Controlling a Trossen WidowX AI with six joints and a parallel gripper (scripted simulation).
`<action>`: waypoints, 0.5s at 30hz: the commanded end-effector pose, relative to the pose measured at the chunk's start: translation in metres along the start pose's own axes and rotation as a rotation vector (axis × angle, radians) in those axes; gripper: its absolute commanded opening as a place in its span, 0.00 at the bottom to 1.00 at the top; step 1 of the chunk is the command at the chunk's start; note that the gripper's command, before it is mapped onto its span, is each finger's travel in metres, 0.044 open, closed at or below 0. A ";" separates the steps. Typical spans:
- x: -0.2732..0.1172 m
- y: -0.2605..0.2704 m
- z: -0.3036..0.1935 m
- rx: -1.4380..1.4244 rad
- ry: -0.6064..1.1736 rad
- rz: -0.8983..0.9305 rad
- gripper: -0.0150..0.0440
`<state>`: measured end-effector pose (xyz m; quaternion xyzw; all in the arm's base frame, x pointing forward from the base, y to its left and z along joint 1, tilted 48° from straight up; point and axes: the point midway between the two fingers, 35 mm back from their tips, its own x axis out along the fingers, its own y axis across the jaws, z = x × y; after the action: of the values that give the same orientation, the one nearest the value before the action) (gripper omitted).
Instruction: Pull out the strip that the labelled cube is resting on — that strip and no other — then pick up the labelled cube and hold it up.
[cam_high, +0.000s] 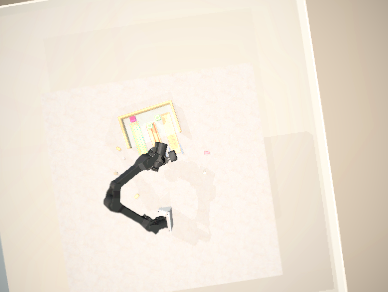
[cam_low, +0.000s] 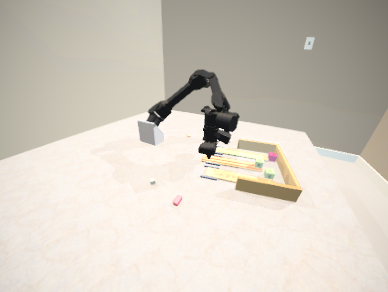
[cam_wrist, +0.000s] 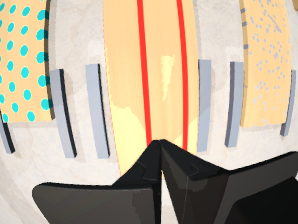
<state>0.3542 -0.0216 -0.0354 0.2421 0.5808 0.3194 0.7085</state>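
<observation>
A black pincer (cam_high: 157, 164) (cam_low: 208, 155) (cam_wrist: 158, 145), its tips drawn together and gripping nothing, presses on the near end of a red-striped strip (cam_high: 155, 131) (cam_low: 230, 161) (cam_wrist: 164, 75), dragging it out. A cyan-dotted strip (cam_high: 138, 136) (cam_wrist: 22, 65) and a grey-speckled strip (cam_high: 173, 142) (cam_low: 220, 174) (cam_wrist: 267, 60) flank it. A magenta cube (cam_high: 132, 119) (cam_low: 272, 156) and two green cubes are inside the yellow-walled enclosure (cam_high: 147, 109) (cam_low: 267, 190); which one is labelled, and its strip, cannot be told.
</observation>
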 end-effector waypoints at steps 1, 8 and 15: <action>0.006 0.001 -0.013 0.007 0.024 0.004 0.25; 0.006 0.001 -0.023 0.007 0.024 0.004 0.25; 0.006 0.001 -0.034 0.008 0.025 0.004 0.25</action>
<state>0.3330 -0.0224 -0.0399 0.2418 0.5799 0.3189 0.7096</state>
